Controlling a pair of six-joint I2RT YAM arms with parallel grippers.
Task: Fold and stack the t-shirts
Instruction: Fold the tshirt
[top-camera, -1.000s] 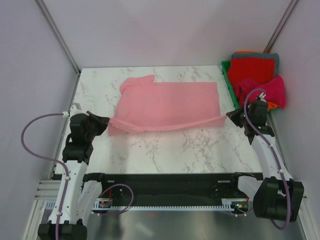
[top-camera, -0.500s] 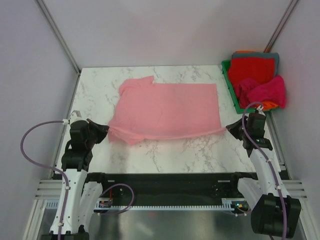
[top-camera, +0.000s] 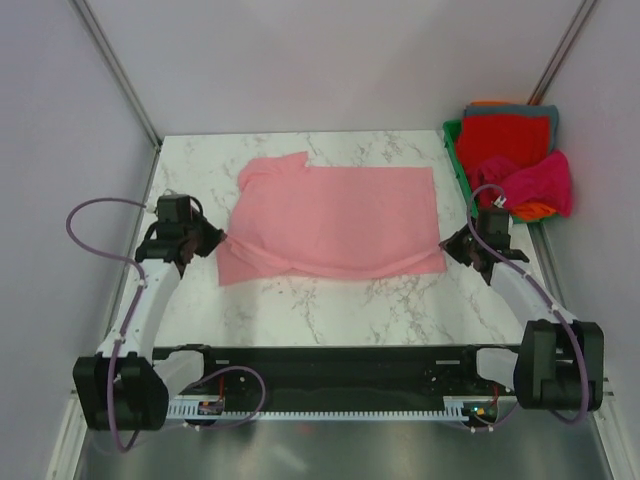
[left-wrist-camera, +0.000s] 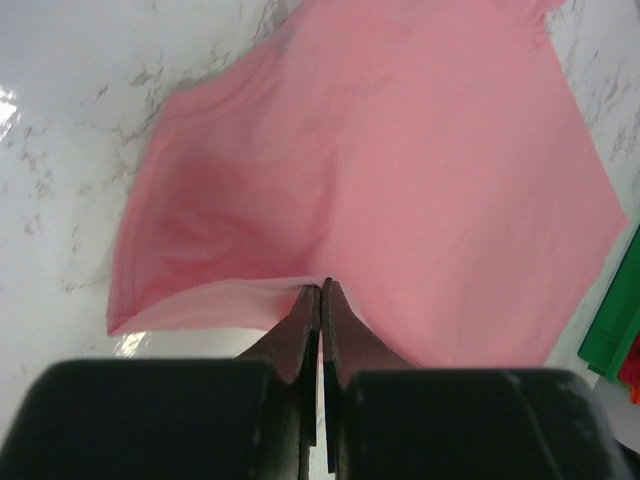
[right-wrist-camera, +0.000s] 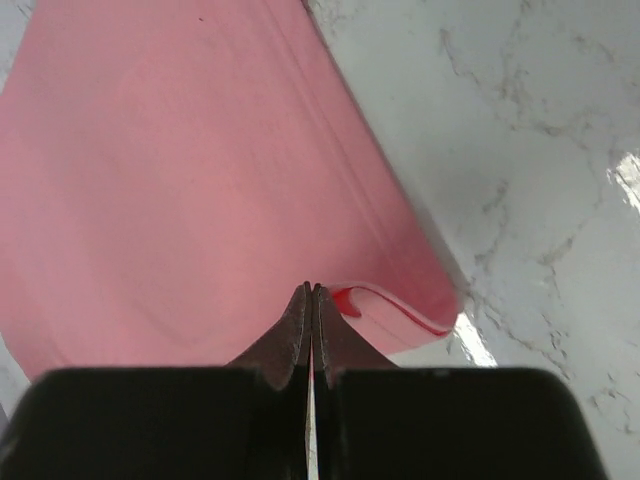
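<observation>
A light salmon-pink t-shirt (top-camera: 335, 210) lies spread across the middle of the marble table (top-camera: 400, 295). My left gripper (top-camera: 219, 241) is shut on its near-left corner. In the left wrist view the left gripper (left-wrist-camera: 320, 286) pinches the hem, with the t-shirt (left-wrist-camera: 400, 150) stretching away beyond it. My right gripper (top-camera: 448, 243) is shut on the near-right corner. In the right wrist view the right gripper (right-wrist-camera: 312, 289) is closed at a curled, doubled edge of the t-shirt (right-wrist-camera: 180, 180). Between the two grippers the near hem sags toward me.
A green bin (top-camera: 452, 140) stands at the table's back right, its edge also seen as green bin (left-wrist-camera: 612, 330). It holds a red t-shirt (top-camera: 505, 135), a magenta one (top-camera: 535, 182), an orange one (top-camera: 541, 211) and a teal-grey one (top-camera: 551, 116). Grey walls enclose the table.
Both arms have stretched forward and lower over the table. The near hem, earlier pulled taut between the grippers, now hangs slack in a curve.
</observation>
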